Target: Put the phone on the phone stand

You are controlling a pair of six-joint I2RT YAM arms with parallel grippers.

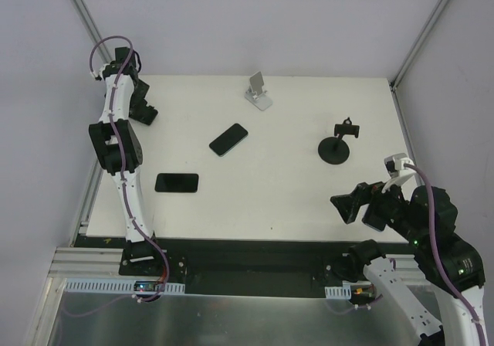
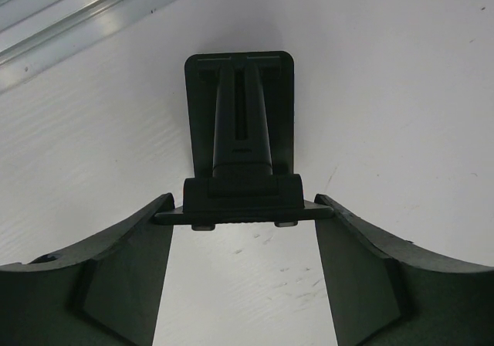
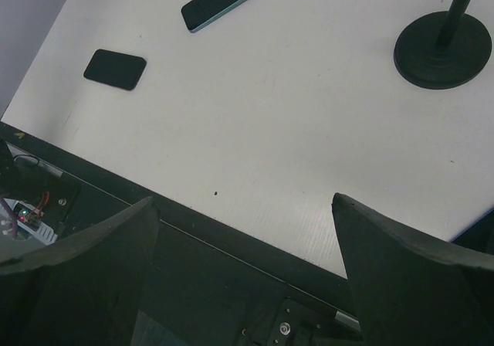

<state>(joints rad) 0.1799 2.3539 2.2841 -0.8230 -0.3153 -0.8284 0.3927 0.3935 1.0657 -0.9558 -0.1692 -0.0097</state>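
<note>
A dark phone with a teal edge (image 1: 228,139) lies flat mid-table; it also shows in the right wrist view (image 3: 218,2). A black phone (image 1: 177,183) lies flat nearer the left front, and shows in the right wrist view (image 3: 115,69). A black folding phone stand (image 2: 241,122) is held above the table at the tips of my left gripper (image 2: 243,205), its front lip spanning the gap between the partly open jaws. In the top view my left gripper (image 1: 136,104) is at the table's far left. My right gripper (image 1: 361,204) is open and empty over the front right edge.
A silver phone stand (image 1: 259,91) stands at the back centre. A black round-based holder (image 1: 337,147) stands at the right, also in the right wrist view (image 3: 442,49). The table's front edge and black frame (image 3: 231,261) lie under my right gripper. Walls enclose the table.
</note>
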